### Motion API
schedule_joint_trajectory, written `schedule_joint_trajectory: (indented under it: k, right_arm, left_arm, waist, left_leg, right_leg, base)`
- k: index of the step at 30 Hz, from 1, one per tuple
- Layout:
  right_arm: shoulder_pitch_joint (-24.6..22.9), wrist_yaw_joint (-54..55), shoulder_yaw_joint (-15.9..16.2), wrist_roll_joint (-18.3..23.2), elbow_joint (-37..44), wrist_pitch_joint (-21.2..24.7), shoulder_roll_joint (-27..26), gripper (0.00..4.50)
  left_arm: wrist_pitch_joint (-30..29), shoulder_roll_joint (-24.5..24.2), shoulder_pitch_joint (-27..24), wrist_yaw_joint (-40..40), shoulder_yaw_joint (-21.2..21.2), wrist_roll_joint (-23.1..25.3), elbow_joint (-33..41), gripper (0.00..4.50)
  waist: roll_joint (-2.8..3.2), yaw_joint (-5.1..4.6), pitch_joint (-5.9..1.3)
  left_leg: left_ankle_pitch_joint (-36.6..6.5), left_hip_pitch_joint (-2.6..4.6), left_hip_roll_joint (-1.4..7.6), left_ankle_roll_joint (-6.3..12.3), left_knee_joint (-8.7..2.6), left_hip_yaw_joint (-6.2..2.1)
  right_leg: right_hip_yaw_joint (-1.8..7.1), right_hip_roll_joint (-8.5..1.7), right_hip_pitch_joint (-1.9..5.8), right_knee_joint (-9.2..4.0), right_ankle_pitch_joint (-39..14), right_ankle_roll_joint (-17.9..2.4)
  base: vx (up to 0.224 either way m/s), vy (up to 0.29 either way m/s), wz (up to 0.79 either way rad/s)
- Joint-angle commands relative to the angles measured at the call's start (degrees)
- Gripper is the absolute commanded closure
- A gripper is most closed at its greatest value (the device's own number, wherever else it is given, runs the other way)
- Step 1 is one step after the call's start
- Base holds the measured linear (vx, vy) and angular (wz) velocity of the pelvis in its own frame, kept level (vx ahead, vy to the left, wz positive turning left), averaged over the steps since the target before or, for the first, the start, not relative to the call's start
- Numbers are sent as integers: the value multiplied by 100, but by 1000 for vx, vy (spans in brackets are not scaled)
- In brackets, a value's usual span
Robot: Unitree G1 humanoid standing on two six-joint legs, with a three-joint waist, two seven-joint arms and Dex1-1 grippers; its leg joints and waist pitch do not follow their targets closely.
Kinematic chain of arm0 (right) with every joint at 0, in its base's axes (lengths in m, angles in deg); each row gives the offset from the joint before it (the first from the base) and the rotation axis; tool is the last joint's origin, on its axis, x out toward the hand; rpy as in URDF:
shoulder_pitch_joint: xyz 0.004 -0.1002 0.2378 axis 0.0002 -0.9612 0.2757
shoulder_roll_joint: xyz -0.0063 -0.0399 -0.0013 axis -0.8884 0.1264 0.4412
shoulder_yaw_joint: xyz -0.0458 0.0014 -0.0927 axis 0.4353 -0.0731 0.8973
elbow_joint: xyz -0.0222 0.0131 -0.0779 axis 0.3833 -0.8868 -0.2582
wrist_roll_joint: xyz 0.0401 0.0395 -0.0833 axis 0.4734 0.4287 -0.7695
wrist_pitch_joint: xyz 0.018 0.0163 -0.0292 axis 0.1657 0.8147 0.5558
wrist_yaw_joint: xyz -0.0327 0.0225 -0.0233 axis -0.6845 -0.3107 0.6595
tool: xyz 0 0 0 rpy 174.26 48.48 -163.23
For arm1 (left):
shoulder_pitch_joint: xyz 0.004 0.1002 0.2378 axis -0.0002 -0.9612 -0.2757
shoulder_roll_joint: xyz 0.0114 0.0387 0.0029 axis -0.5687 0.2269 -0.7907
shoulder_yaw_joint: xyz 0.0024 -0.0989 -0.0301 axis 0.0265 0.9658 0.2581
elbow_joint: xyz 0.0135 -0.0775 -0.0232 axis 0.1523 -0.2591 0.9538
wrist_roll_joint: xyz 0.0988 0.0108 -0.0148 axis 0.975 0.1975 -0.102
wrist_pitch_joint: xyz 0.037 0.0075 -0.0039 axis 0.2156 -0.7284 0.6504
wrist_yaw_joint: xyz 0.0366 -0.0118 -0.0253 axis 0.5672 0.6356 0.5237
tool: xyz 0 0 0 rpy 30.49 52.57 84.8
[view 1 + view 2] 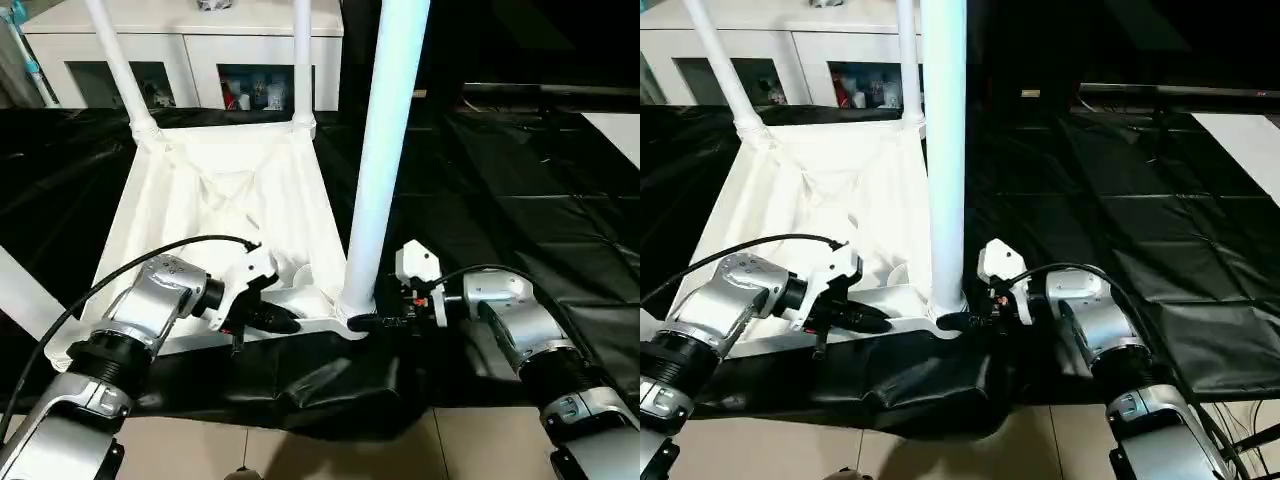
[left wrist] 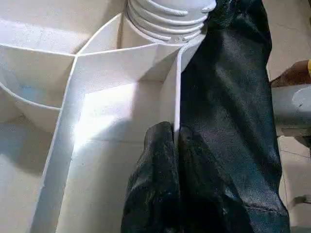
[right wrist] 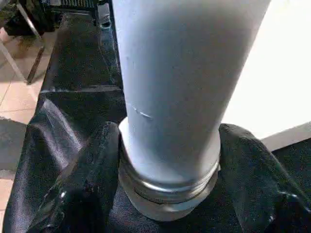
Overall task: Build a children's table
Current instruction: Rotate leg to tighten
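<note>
The children's table (image 1: 230,200) lies upside down on black sheeting, its ribbed underside facing up. Two far legs (image 1: 118,60) (image 1: 302,60) stand in the back corner sockets. A thick white leg (image 1: 385,150) rises from the near right socket. My left gripper (image 1: 290,322) is shut on the thin front rim of the table top, and in the left wrist view its fingers (image 2: 155,160) pinch that wall. My right gripper (image 1: 365,322) reaches in from the right at the base of the near right leg. In the right wrist view its fingers (image 3: 82,189) press both sides of the leg's threaded collar.
Black sheeting (image 1: 500,200) covers the work surface, bunched at the front edge above the tiled floor (image 1: 350,450). A white cabinet (image 1: 180,50) with glass doors stands behind. A white tube (image 1: 20,290) crosses the left edge, and a white panel (image 1: 615,130) lies far right.
</note>
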Motion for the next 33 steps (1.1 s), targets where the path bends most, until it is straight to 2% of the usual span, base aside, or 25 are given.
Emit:
schedule_joint_trajectory:
  k: [1,7,10,11,13,14,15,17,18,19,20,21,22,23,24,26,27,28,29,31,33]
  right_arm:
    - [-2,7,9,-59,-31,-25,14,180]
    - [-10,83,-33,-31,-68,-18,-48,183]
    - [-37,463,-169,9,-171,9,-208,183]
    - [-15,1045,-352,24,-387,17,-424,183]
    - [7,1530,-507,54,-570,58,-610,183]
    - [18,1743,-575,78,-651,120,-699,183]
    - [37,2298,-732,128,-847,160,-951,183]
    - [36,2608,-797,145,-937,163,-1114,184]
    - [36,2608,-797,145,-937,163,-1114,184]
    - [85,3429,-856,32,-1164,135,-1460,184]
    - [117,3771,-862,-36,-1258,123,-1586,184]
    - [166,4142,-876,-101,-1361,123,-1702,184]
    - [242,4519,-889,-178,-1490,130,-1825,184]
    - [349,4984,-907,-277,-1661,141,-1977,184]
    - [416,5254,-902,-345,-1756,133,-2067,184]
    - [605,5849,-989,-394,-1992,80,-2306,184]
    - [720,6140,-1066,-386,-2139,63,-2456,184]
    - [783,6263,-1088,-397,-2220,61,-2530,184]
    - [795,6249,-1086,-399,-2235,40,-2553,184]
    - [818,6250,-1091,-411,-2279,-18,-2594,184]
    - [802,5985,-1135,-342,-2266,-132,-2670,184]
  left_arm:
    - [-55,40,-25,-235,-146,-77,176,450]
    - [-56,52,-39,-203,-128,-77,191,450]
    - [-13,148,3,-12,-42,-86,108,450]
    - [-15,263,39,141,9,-99,38,450]
    - [-20,367,73,290,32,-85,-36,450]
    - [-32,426,96,382,43,-70,-87,450]
    - [-10,632,178,710,94,-26,-270,450]
    - [-35,784,244,928,143,-19,-404,450]
    - [-35,784,244,928,143,-19,-404,450]
    - [42,1119,396,1523,219,70,-745,450]
    - [49,1247,459,1768,246,111,-879,450]
    - [97,1364,512,2005,273,148,-995,450]
    - [96,1491,576,2234,314,169,-1120,450]
    - [86,1649,656,2504,372,184,-1274,450]
    - [104,1741,704,2662,398,200,-1369,450]
    - [259,1910,832,3170,460,337,-1655,450]
    - [346,1980,902,3409,470,431,-1811,450]
    - [379,2000,938,3481,462,473,-1882,450]
    - [379,2001,943,3464,460,475,-1888,450]
    - [402,2015,967,3447,469,480,-1940,450]
    - [454,1982,963,3300,470,479,-1934,450]
  waist:
    - [-28,-12,-395]
    - [-32,-12,-400]
    - [-16,-21,-392]
    - [-11,-38,-378]
    - [-6,-64,-358]
    - [-9,-115,-360]
    - [10,-146,-357]
    - [2,-181,-351]
    - [-9,-200,-350]
    - [19,-206,-352]
    - [39,-249,-325]
    - [15,-258,-329]
    - [42,-280,-328]
    - [36,-305,-316]
    - [38,-340,-324]
    - [32,-353,-321]
    - [35,-356,-318]
    - [14,-359,-318]
    - [29,-347,-325]
    - [25,-329,-332]
    - [-2,-327,-330]
  left_leg:
    - [-1331,76,-14,276,-334,84]
    - [-1275,71,-17,296,-326,83]
    - [-1342,70,-19,266,-332,81]
    - [-1427,66,-26,229,-337,83]
    - [-1613,74,-36,91,-368,62]
    - [-1670,53,-47,29,-380,50]
    - [-1775,72,-48,-8,-388,43]
    - [-1889,96,-51,-41,-390,39]
    - [-1865,80,-61,-35,-386,46]
    - [-1886,84,-60,-30,-393,34]
    - [-1968,97,-70,-76,-390,48]
    - [-2115,140,-73,-117,-390,34]
    - [-2123,109,-90,-122,-398,28]
    - [-2142,102,-90,-140,-400,29]
    - [-2295,130,-103,-166,-398,9]
    - [-2320,115,-102,-128,-398,12]
    - [-2373,132,-112,-121,-397,6]
    - [-2400,144,-116,-110,-392,11]
    - [-2443,158,-110,-85,-393,4]
    - [-2379,119,-98,-24,-416,4]
    - [-2348,107,-89,16,-422,15]
  right_leg:
    - [148,-168,304,-291,-879,-1398]
    - [147,-165,308,-280,-802,-1412]
    - [147,-168,304,-289,-881,-1405]
    - [152,-173,293,-306,-1004,-1382]
    - [151,-193,296,-342,-1411,-1281]
    - [150,-195,313,-350,-1581,-1198]
    - [145,-188,295,-374,-1728,-1132]
    - [150,-189,283,-405,-1864,-1101]
    - [152,-181,288,-406,-1859,-1092]
    - [147,-185,288,-410,-1907,-1074]
    - [150,-169,238,-441,-2027,-1054]
    - [141,-176,235,-467,-2233,-1014]
    - [134,-170,254,-465,-2290,-980]
    - [134,-168,239,-478,-2348,-961]
    - [110,-176,236,-519,-2644,-863]
    - [110,-172,224,-537,-2650,-825]
    - [99,-168,206,-555,-2770,-773]
    - [99,-163,187,-568,-2825,-741]
    - [97,-173,186,-569,-2858,-722]
    - [99,-176,212,-564,-2698,-721]
    - [110,-169,210,-548,-2491,-785]
  base:
    - [0,0,0]
    - [0,0,0]
    - [0,0,0]
    - [0,0,0]
    - [0,0,0]
    - [0,0,0]
    - [0,0,0]
    - [0,0,0]
    - [0,0,0]
    - [0,0,0]
    - [0,0,0]
    - [0,0,0]
    - [0,0,0]
    - [0,0,0]
    - [0,0,0]
    - [0,0,0]
    - [0,0,0]
    - [0,0,0]
    - [0,0,0]
    - [0,0,0]
    - [0,0,0]
